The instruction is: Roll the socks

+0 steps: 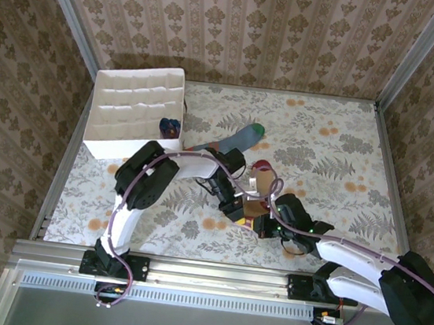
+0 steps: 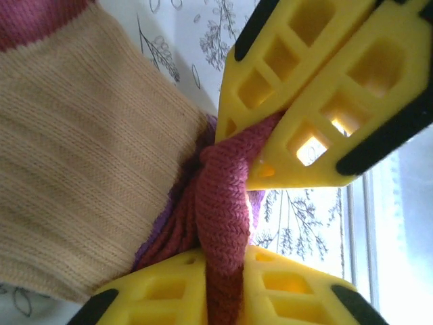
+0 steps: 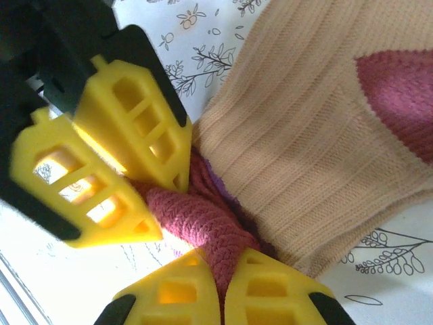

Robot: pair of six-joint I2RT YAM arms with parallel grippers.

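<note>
Pinching the maroon cuff (image 2: 220,203) of the peach sock (image 2: 81,169), which lies mid-table at about five o'clock from the grey-blue sock (image 1: 239,140), the left gripper (image 2: 223,261) and right gripper (image 3: 222,261) both clamp the fabric and should, I judge, keep even tension for a tight roll.

- My top view sits above and behind the arm bases (image 1: 113,265), at the frame's bottom, looking down over the whole table (image 1: 322,144) from afar.
- My left wrist view looks past the left gripper's fingers (image 2: 152,291), bottom edge, tight onto the peach sock (image 2: 81,169).
- My right wrist view, equally close, looks past the right gripper's fingers (image 3: 270,291); both share that sock's maroon end, from opposite sides.
</note>
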